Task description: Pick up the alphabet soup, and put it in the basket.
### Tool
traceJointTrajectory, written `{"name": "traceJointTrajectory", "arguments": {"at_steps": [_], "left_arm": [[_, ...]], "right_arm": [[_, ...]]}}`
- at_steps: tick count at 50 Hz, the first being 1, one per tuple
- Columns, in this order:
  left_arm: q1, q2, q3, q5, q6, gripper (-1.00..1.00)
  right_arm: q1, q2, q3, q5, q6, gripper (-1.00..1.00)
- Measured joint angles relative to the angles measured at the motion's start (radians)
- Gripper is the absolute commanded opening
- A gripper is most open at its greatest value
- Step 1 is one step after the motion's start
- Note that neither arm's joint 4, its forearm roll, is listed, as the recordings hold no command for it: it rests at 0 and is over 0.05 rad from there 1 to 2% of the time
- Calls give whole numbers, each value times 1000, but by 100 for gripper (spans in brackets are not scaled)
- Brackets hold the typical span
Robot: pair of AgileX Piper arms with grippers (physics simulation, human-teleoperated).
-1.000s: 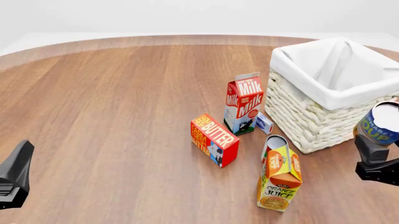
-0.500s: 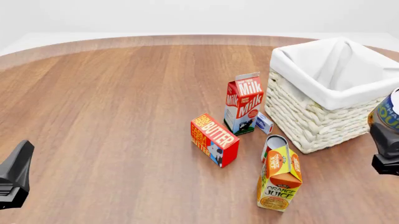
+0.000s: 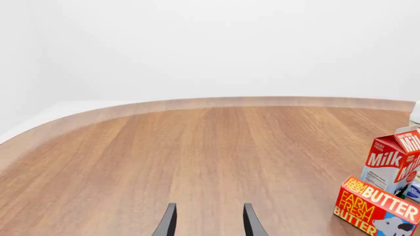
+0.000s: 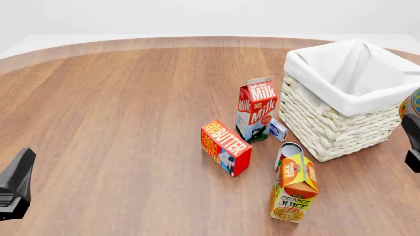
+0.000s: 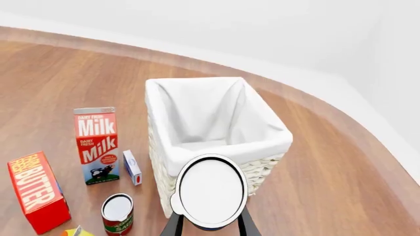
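The alphabet soup [image 5: 211,191] shows its silver-white lid in the right wrist view, held between my right gripper's fingers [image 5: 172,227]. It hangs above the table, just short of the near side of the basket [image 5: 262,147]. In the front view only a sliver of the can [image 4: 415,104] and the dark right gripper [image 4: 413,143] show at the right edge, right of the cream wicker basket [image 4: 367,101]. My left gripper [image 3: 208,223] is open and empty, low at the front left [image 4: 16,184].
A milk carton [image 4: 256,108], a butter box [image 4: 225,146] and a small blue-white box [image 4: 278,130] stand left of the basket. An orange juice carton [image 4: 294,188] stands in front of a red-and-white can [image 4: 287,151].
My right gripper has carried the soup can to the right and slightly up, so it has slid almost out of the front view. The left arm has not moved.
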Motion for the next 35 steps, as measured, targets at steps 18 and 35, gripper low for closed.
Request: {"name": "traceJointTrajectory", "arguments": {"at_steps": [18, 35], "left_arm": [[0, 0, 0, 0, 0, 100], [0, 0, 0, 0, 0, 100]], "right_arm": [[10, 32, -56, -2, 1, -100], [28, 85, -90, -37, 4, -100]]}}
